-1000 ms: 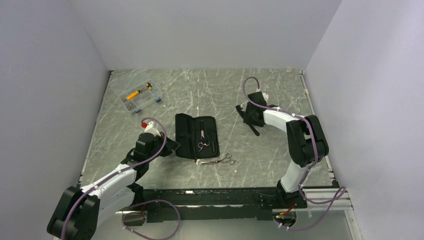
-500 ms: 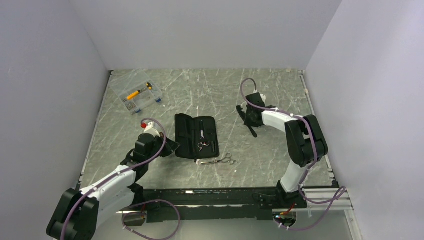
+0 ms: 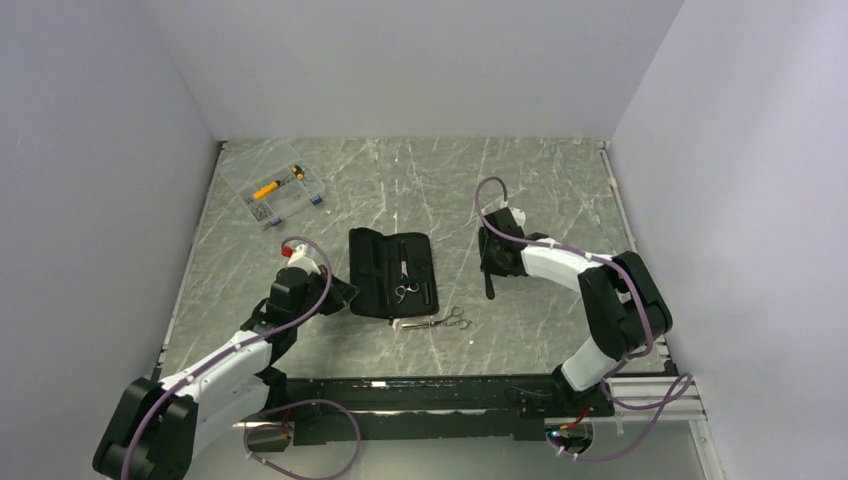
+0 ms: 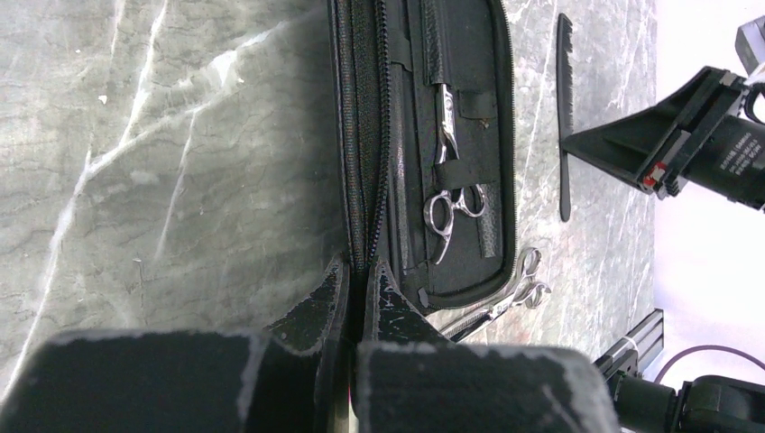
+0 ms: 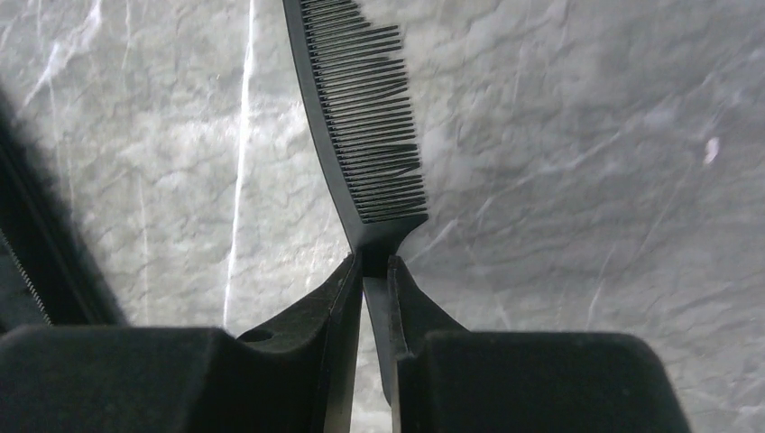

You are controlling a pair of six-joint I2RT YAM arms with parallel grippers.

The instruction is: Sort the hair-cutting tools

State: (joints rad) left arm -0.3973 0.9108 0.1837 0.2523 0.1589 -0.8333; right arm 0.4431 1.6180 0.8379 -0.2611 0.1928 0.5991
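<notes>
Your right arm (image 3: 560, 262) has its jaws pinched almost shut on the bare stem of the comb (image 5: 361, 108), just below the teeth. This grip appears chosen to leave the toothed length free for laying down, and the comb sits low over the desk (image 3: 560, 180), apart from the open case (image 4: 410, 180) on its right side; whether it touches the desk cannot be told. Your left arm (image 3: 240, 350) has its jaws fully closed on the case's near zip edge, evidently to pin it steady for loading. One pair of scissors (image 4: 451, 194) sits strapped inside the case, and the second pair (image 3: 440, 322) lies on the desk just beside its near corner, not yet stowed.
</notes>
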